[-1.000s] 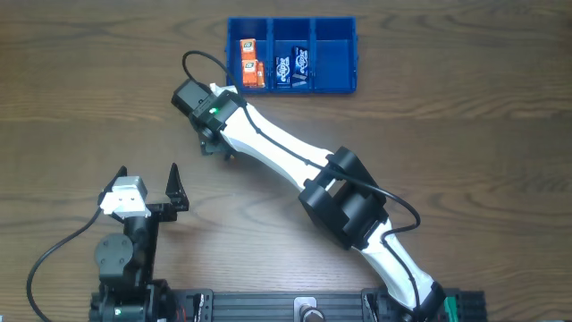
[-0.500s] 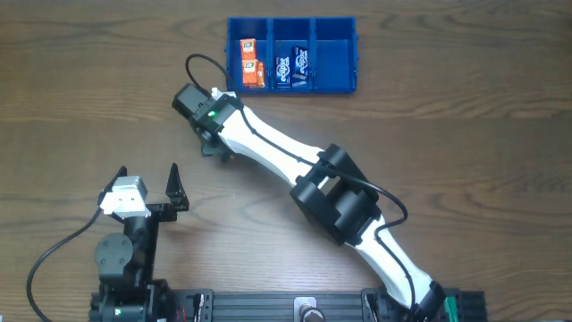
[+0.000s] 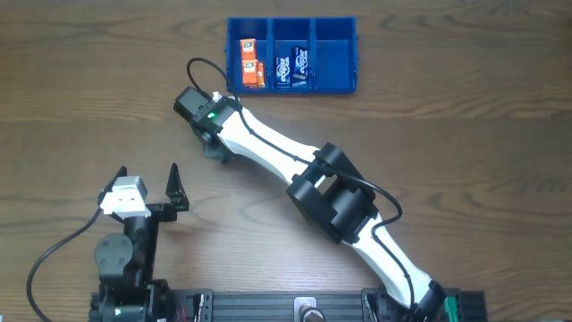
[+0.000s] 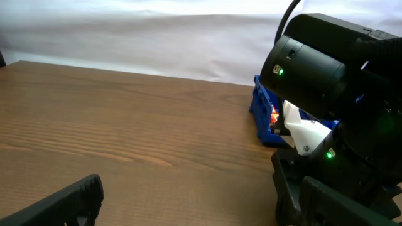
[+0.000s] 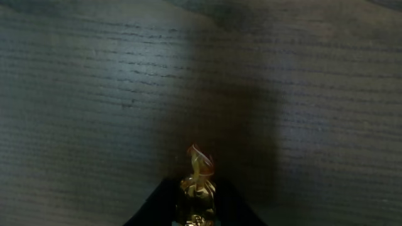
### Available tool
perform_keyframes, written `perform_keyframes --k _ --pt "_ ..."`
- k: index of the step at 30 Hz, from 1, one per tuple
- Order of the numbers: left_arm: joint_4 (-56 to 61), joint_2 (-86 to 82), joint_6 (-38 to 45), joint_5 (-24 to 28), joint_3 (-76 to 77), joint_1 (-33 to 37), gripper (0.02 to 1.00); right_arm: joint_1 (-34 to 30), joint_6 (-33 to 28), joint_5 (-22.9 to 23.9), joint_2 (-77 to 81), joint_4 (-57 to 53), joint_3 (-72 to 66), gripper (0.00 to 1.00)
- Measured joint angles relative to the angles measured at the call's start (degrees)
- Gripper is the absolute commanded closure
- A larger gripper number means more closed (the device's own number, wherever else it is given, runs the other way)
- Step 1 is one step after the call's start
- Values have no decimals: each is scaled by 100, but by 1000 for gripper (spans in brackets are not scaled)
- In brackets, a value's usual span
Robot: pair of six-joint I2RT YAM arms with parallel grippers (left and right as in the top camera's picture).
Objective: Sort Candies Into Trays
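Top view: I am lowering my right gripper (image 3: pixel 216 148) in front of the blue tray (image 3: pixel 335 58). Orange candies (image 3: pixel 249 63) are sitting in its left compartment and blue candies (image 3: pixel 293 64) in the middle one. My left gripper (image 3: pixel 148 182) is resting spread open. Left wrist view: the tray is showing behind my right arm (image 4: pixel 326 75). Right wrist view: I am clenching a gold-wrapped candy (image 5: pixel 197 176) above the table (image 5: pixel 75 94).

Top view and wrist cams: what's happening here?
The right arm is stretched across the table, its end effector shut on a gold-wrapped candy over bare wood, short of the blue tray. The tray holds orange candies in its left compartment and blue candies in the middle one; the right one is empty. The left end effector sits open near its base.
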Motion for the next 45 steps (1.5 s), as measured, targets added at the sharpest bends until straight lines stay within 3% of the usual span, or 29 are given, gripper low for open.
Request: perform_keyframes --k 8,14,18,20,33,42,45 --pt "0 0 0 0 0 0 23 -273 -221 129 -562 -485 -76 836" --pt "-2 0 0 0 0 0 20 -1561 -1102 483 -2347 -262 9 829" --pt "0 2 0 0 0 0 20 -2553 -1655 697 -2479 52 111 827" --pt "0 2 0 -2 0 -2 20 -2743 -1832 758 -2284 153 101 827" --pt "0 0 0 0 0 0 20 -2889 -2159 778 -1154 461 37 822" --pt "-2 2 0 -2 0 0 20 -3132 -2194 782 -1147 540 37 746" --pt "0 2 0 0 0 0 20 -3139 -2205 774 -1147 588 37 671"
